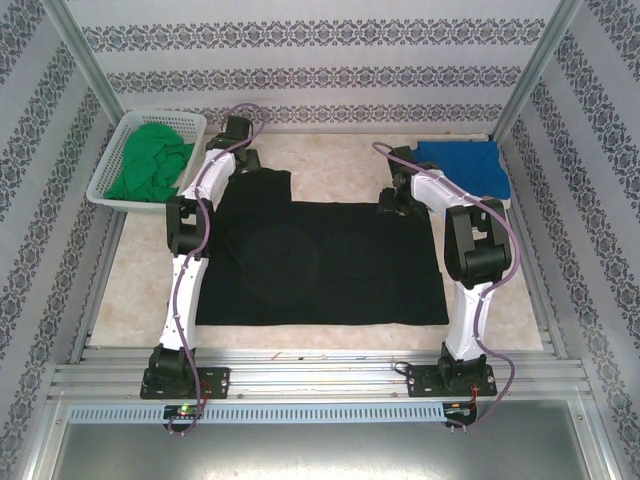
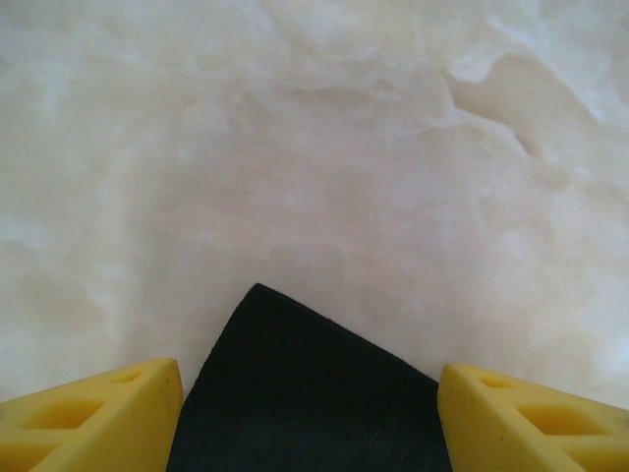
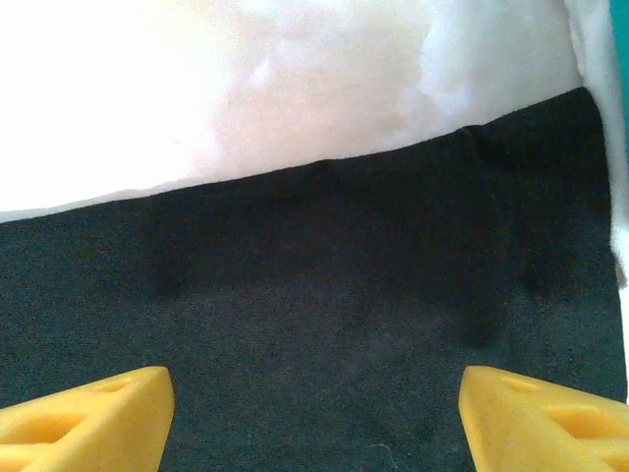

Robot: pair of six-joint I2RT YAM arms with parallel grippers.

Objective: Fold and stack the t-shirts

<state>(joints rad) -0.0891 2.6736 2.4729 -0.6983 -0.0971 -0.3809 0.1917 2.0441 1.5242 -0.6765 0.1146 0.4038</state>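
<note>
From above: a black t-shirt [image 1: 320, 265] spread flat over the middle of the counter [image 1: 330, 160], one sleeve reaching toward the far left. At far left, a green t-shirt [image 1: 150, 168] bunched inside a white basket [image 1: 112, 140]. At far right, a blue t-shirt [image 1: 462, 165] folded on the counter, just beyond the black one's far right corner. Both arms stretched forward to the black shirt's far edge, the left at the sleeve, the right at the far right corner. Too small there to tell how the fingers stand.

From the left wrist: left gripper [image 2: 310, 379] with yellow fingers [image 2: 93, 418] spread wide and clamping nothing. Between them, a pointed corner of black cloth, with pale mottled counter beyond.

From the right wrist: right gripper [image 3: 316, 379] likewise spread wide and gripping nothing, over black cloth. Ahead, the cloth's straight edge against the pale counter, and a sliver of teal-blue at the upper right edge.
</note>
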